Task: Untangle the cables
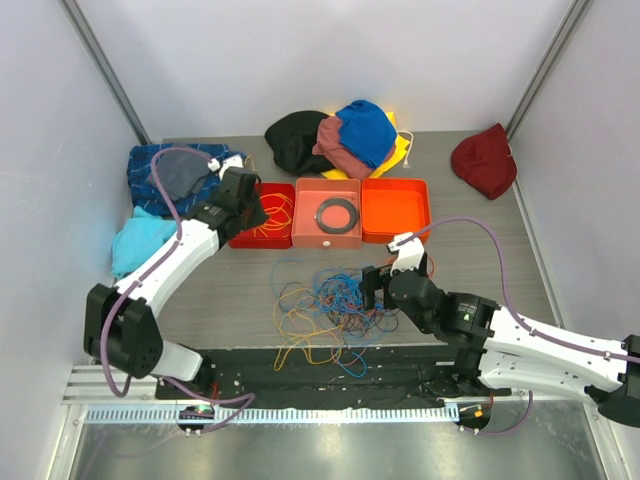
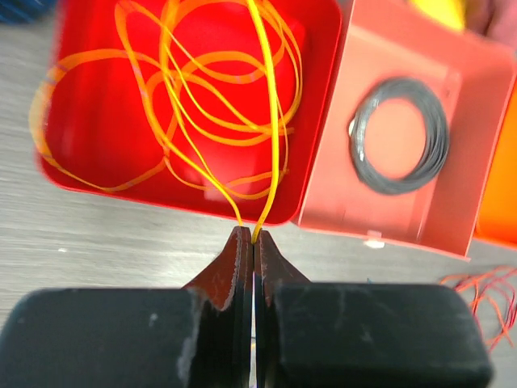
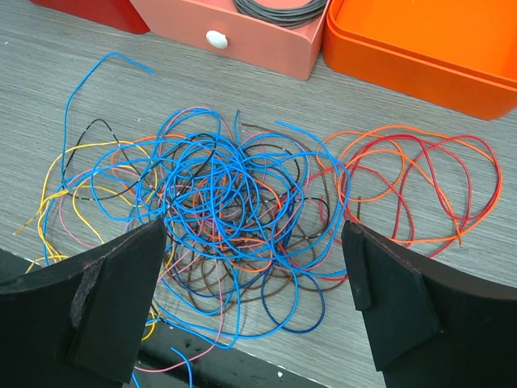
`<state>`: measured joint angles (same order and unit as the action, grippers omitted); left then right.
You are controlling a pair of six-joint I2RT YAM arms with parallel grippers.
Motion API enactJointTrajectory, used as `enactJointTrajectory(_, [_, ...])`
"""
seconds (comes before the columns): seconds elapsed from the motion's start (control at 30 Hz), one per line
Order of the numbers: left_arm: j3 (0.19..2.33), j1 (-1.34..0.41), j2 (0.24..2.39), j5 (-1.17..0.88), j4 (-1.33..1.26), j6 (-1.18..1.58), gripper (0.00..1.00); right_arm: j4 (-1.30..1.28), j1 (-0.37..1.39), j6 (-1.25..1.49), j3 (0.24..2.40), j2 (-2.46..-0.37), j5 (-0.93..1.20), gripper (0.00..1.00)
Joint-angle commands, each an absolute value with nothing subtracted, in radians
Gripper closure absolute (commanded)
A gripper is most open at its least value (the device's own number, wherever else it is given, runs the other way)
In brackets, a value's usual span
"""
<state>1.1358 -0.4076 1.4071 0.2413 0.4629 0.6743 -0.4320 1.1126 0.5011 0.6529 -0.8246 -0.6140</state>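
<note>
Cables (image 3: 226, 202): light, limp, snag-prone wires heaped on the table (image 3: 73, 56) before the pink box (image 3: 258, 44), probably best taken by one loose outer loop; left claw (image 2: 254, 241) pinches a yellow wire (image 2: 273, 121) trailing into the red tray (image 2: 89, 105), right claw (image 3: 254, 271) spread wide over the heap.

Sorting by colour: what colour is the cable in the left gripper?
Yellow cable; left wrist view.

I've got my left gripper (image 2: 254, 238) pinched tight on a yellow cable (image 2: 275, 121) looping up into the red tray (image 2: 317, 48), pink tray (image 2: 363, 206) with dark ring (image 2: 437, 153) just beside.
</note>
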Motion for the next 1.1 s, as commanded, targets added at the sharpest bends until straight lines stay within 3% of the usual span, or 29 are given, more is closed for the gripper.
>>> enactJointTrajectory(0.0, [1.184, -0.413, 1.465, 0.126, 0.512, 0.719, 1.00, -0.403, 1.112, 0.522, 0.640, -0.779, -0.630, 0.00])
enactJointTrajectory(0.43, [1.121, -0.423, 1.327, 0.221, 0.673, 0.747, 1.00, -0.410, 1.114, 0.520, 0.624, -0.762, -0.641, 0.00])
enactJointTrajectory(0.73, [1.017, -0.423, 1.263, 0.150, 0.693, 0.796, 1.00, -0.387, 1.114, 0.522, 0.604, -0.765, -0.638, 0.00])
enactJointTrajectory(0.9, [1.019, -0.423, 1.249, 0.153, 0.698, 0.796, 1.00, -0.387, 1.112, 0.518, 0.604, -0.769, -0.638, 0.00])
enactJointTrajectory(1.07, [1.118, -0.420, 1.297, 0.282, 0.674, 0.746, 1.00, -0.377, 1.114, 0.518, 0.606, -0.775, -0.634, 0.00])
